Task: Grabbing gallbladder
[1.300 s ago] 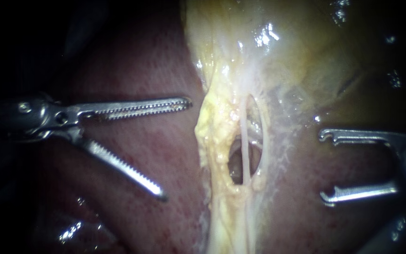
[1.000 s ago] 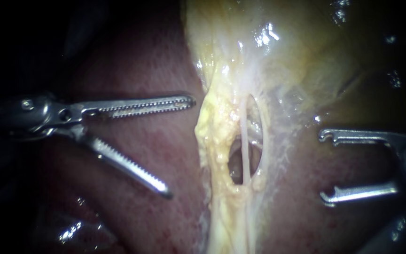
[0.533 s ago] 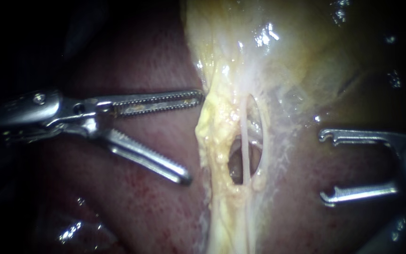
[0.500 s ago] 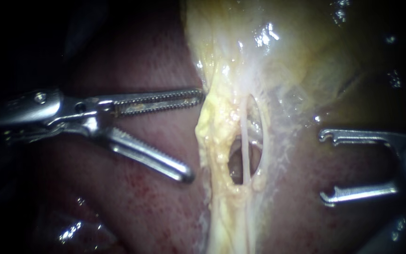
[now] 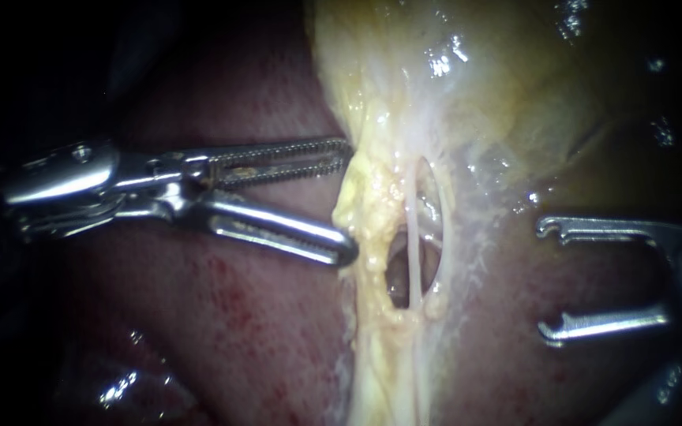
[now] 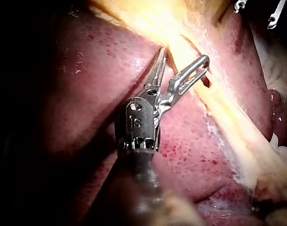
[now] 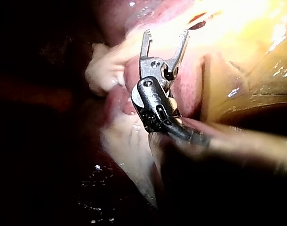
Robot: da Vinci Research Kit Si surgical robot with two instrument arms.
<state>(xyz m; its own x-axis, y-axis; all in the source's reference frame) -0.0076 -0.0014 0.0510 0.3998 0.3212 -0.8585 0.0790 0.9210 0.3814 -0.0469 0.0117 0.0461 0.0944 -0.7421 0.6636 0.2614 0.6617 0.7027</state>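
Note:
The yellow-green gallbladder (image 5: pixel 515 79) fills the upper right and narrows into a yellow fatty band (image 5: pixel 369 197) running down the middle. A thin pale tube (image 5: pixel 412 252) crosses a window in that band. My left instrument (image 5: pixel 347 199) comes in over the liver (image 5: pixel 238 331). Its serrated jaws are open, with both tips against the band's left edge, one above and one below a yellow lump. In the left wrist view my left instrument (image 6: pixel 184 54) reaches the band from one side only. My right instrument (image 5: pixel 546 279) hangs open, apart from the band, over reddish tissue; in its own wrist view my right instrument (image 7: pixel 165 34) holds nothing.
Dark red liver surface (image 6: pixel 195 141) lies under and around the left instrument. Wet, shiny tissue (image 5: pixel 120 386) sits at the lower left. Pale soft tissue (image 7: pixel 103 70) lies beside the right instrument's wrist.
My left instrument has moved right until its tips touch the yellow band. Its lower jaw has swung up, so the gap has narrowed. The right instrument has not moved.

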